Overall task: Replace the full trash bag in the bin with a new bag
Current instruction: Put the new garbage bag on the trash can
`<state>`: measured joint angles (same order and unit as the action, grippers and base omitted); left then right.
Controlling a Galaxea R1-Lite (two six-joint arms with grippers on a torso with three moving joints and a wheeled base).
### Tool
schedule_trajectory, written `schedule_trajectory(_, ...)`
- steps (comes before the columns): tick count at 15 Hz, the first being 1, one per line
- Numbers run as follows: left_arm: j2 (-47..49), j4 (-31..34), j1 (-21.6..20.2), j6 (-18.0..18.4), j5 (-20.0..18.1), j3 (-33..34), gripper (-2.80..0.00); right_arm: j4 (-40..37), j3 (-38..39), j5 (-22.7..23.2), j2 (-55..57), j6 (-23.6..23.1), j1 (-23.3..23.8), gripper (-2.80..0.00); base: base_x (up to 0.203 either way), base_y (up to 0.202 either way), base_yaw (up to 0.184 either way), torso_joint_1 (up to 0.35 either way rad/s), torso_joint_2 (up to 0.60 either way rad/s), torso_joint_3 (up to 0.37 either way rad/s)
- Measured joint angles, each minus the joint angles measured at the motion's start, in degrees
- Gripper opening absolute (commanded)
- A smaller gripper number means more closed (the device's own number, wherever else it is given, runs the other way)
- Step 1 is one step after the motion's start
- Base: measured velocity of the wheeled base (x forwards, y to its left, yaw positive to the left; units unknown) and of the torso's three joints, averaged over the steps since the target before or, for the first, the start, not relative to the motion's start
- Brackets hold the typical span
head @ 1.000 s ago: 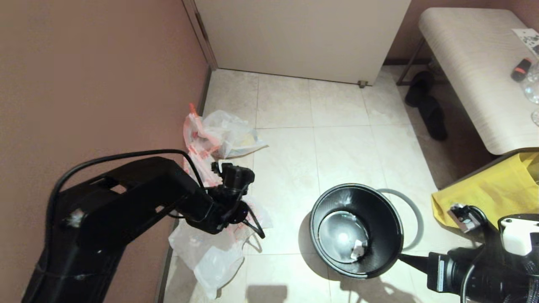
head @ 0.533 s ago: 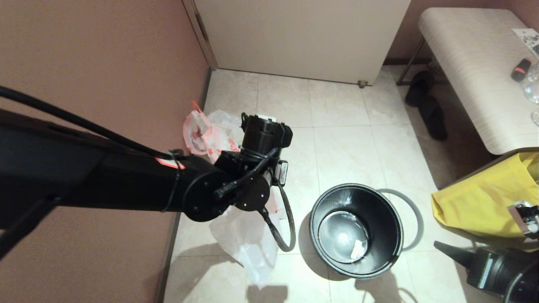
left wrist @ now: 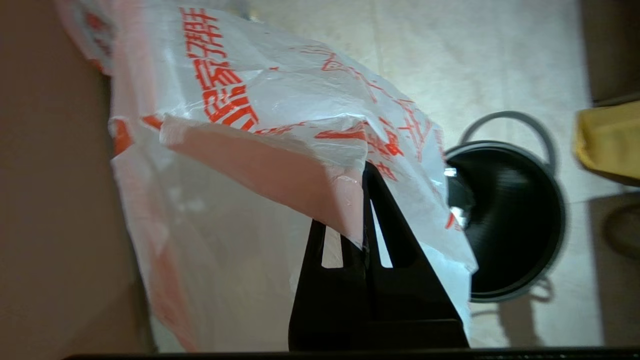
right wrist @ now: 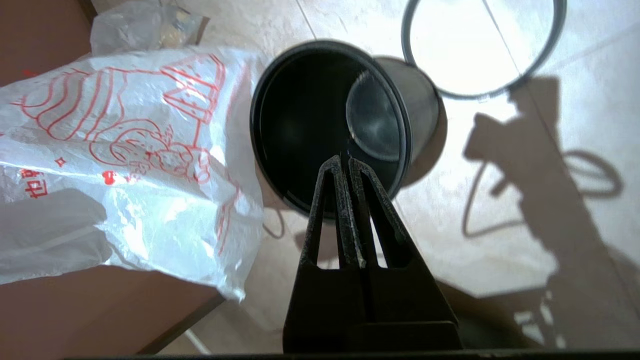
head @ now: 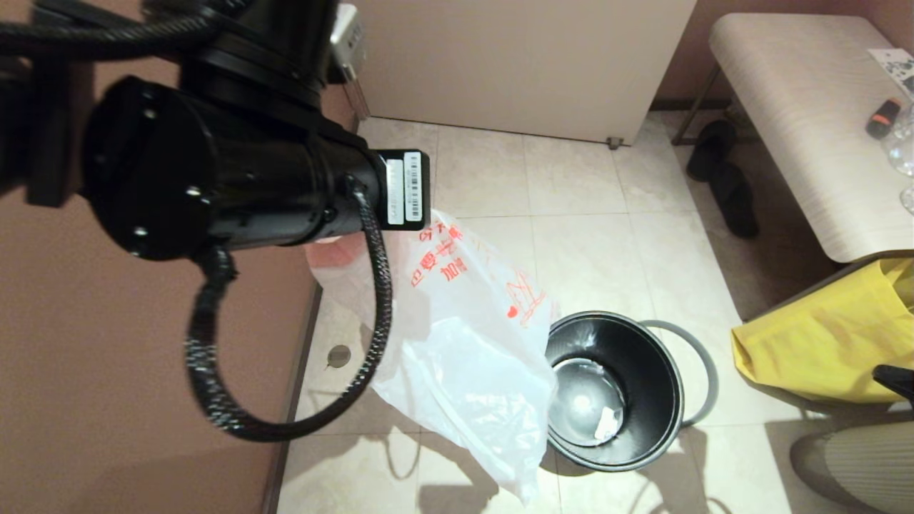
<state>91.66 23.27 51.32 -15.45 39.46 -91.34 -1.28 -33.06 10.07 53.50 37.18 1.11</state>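
Observation:
My left gripper (left wrist: 365, 175) is shut on the pink-red handle of the new bag (left wrist: 280, 100). In the head view the raised left arm (head: 235, 157) hides the gripper. The new bag (head: 471, 335) hangs limp, with red print and nothing showing through, and its right edge overlaps the bin's left rim. The glossy black bin (head: 643, 357) stands on the floor with a white scrap (head: 605, 422) at its bottom. Its grey ring (head: 707, 378) lies on the floor beside it. My right gripper (right wrist: 344, 161) is shut and empty to the right of the bin (right wrist: 300, 125). The full trash bag (right wrist: 145, 25) lies by the wall.
A big yellow bag (head: 821, 335) sits at the right under a pale table (head: 800, 107). Black slippers (head: 725, 178) lie beside the table's leg. The brown wall (head: 143, 357) runs along the left and a door (head: 514, 64) closes the far side.
My left arm has risen from the floor by the wall, lifting the new bag up and over toward the bin. The right arm has drawn back out of the head view.

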Motion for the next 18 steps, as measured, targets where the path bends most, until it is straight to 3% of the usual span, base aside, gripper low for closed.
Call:
schedule_trajectory(2, -3.4, 1.3, 2.3, -1.2, -4.1, -0.7, -2.8, -12.6, -5.2, 0.7, -2.1, 1.0, 0.4, -2.8, 0.0, 0.0, 0.0, 0.0, 0.0, 0.0)
schedule_trajectory(4, -4.6, 3.0, 4.3, -3.8, -8.0, -3.2, -2.8, -19.8, -8.6, 0.6, -1.5, 1.1, 0.6, -2.8, 0.0, 0.0, 0.0, 0.0, 0.0, 0.0)
schedule_trajectory(8, -2.7, 11.3, 5.9, -6.7, -15.4, -17.2, -2.8, -21.8, -12.5, -0.2, 2.6, 2.6, 1.4, -2.8, 0.0, 0.0, 0.0, 0.0, 0.0, 0.0)
schedule_trajectory(10, -0.7, 16.4, 6.4, -9.8, -17.5, -20.0, -2.8, -21.4, -13.2, -0.4, 4.9, 4.5, 2.3, -2.8, 0.0, 0.0, 0.0, 0.0, 0.0, 0.0)
schedule_trajectory(12, 0.5, 17.8, 5.8, -15.2, -24.4, -20.3, -2.8, -21.4, -13.3, -0.1, 6.4, 4.9, 3.1, -2.8, 0.0, 0.0, 0.0, 0.0, 0.0, 0.0)
schedule_trajectory(15, 2.2, 17.6, 0.9, -20.6, -38.2, -20.0, -2.8, -21.4, -12.8, 0.0, 7.3, 5.0, 3.3, -2.8, 0.0, 0.0, 0.0, 0.0, 0.0, 0.0)
schedule_trajectory(18, 4.4, 16.3, -2.0, -25.1, -45.6, -19.9, -2.8, -21.3, -12.7, -0.1, 7.5, 5.0, 3.4, -2.8, 0.0, 0.0, 0.0, 0.0, 0.0, 0.0)
